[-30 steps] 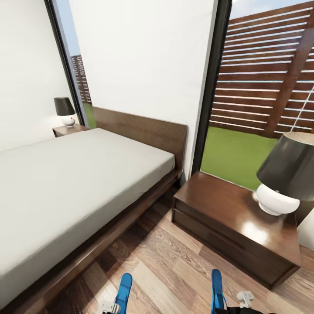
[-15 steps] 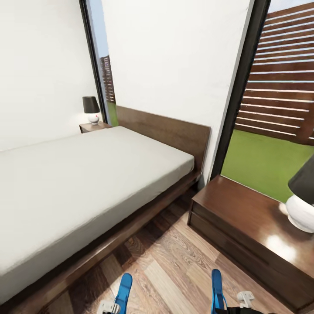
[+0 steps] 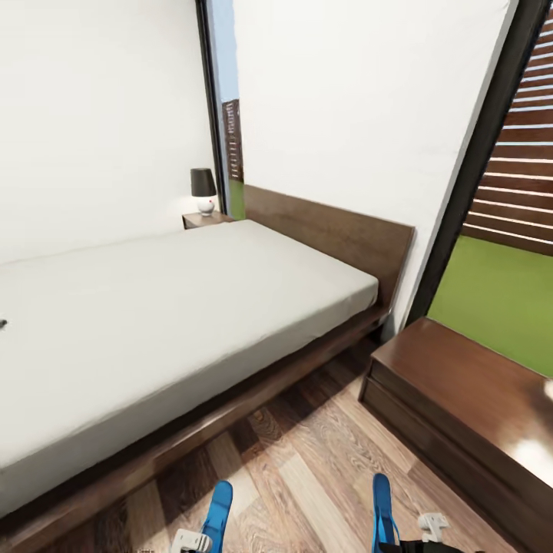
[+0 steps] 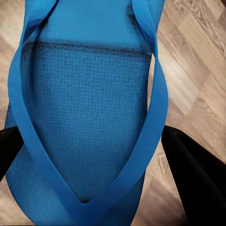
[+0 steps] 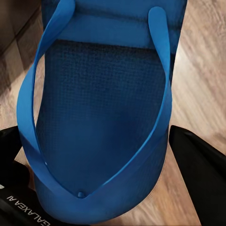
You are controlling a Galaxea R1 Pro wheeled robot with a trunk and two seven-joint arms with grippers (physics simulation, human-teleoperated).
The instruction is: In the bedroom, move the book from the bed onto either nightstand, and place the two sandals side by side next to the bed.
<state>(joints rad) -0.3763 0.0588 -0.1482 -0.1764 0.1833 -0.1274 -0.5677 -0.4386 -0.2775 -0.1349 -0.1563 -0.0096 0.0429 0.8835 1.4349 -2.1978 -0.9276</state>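
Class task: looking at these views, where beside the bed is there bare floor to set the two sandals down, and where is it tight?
Bare floor runs between the bed frame and the near nightstand, widest towards the camera. It narrows by the headboard. Each claw holds a sandal: left, right.

A strip of wood-plank floor (image 3: 307,468) runs open between the bed (image 3: 153,322) on the left and the near nightstand (image 3: 468,399) on the right, narrowing toward the headboard (image 3: 330,230). The bed's dark frame edge walls in the left side of that strip, the nightstand's drawer front the right. The mattress top lies broad and bare, and the nightstand's glossy top is mostly free.
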